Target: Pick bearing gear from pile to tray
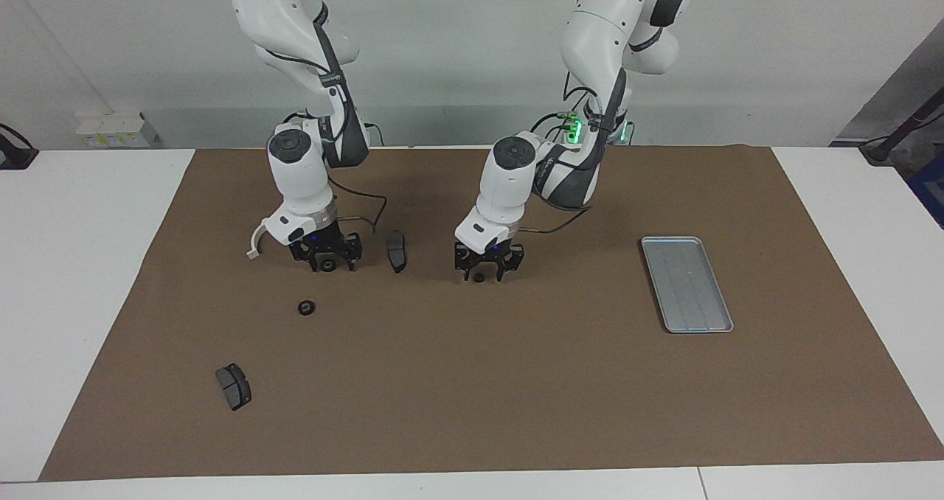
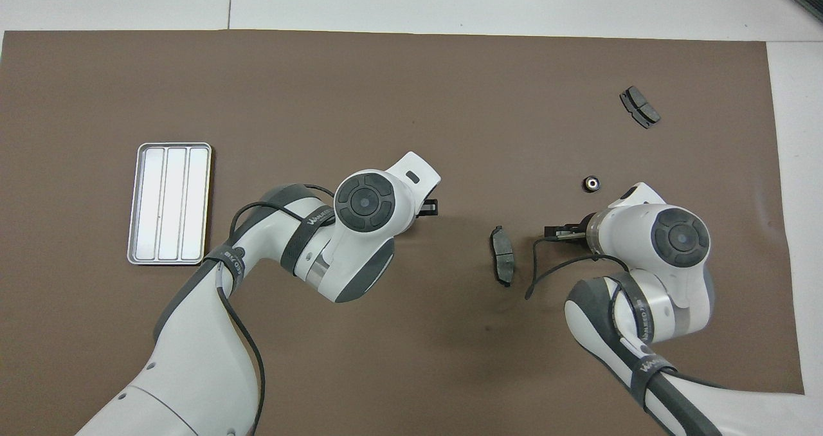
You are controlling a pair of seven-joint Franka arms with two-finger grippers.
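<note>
Two small black bearing gears sit on the brown mat under the grippers. My right gripper (image 1: 327, 261) is down at the mat, open, with one gear (image 1: 327, 266) between its fingers. My left gripper (image 1: 484, 268) is also low and open, astride another gear (image 1: 478, 276). In the overhead view both gears are hidden under the hands; only the tips of the left gripper (image 2: 429, 208) and right gripper (image 2: 558, 233) show. A third gear (image 1: 306, 307) (image 2: 591, 183) lies loose. The silver tray (image 1: 686, 284) (image 2: 169, 202) lies at the left arm's end.
One dark brake pad (image 1: 397, 250) (image 2: 502, 263) lies between the two grippers. Another brake pad (image 1: 234, 386) (image 2: 639, 106) lies farther from the robots at the right arm's end. A white curved bracket (image 1: 254, 242) rests beside the right gripper.
</note>
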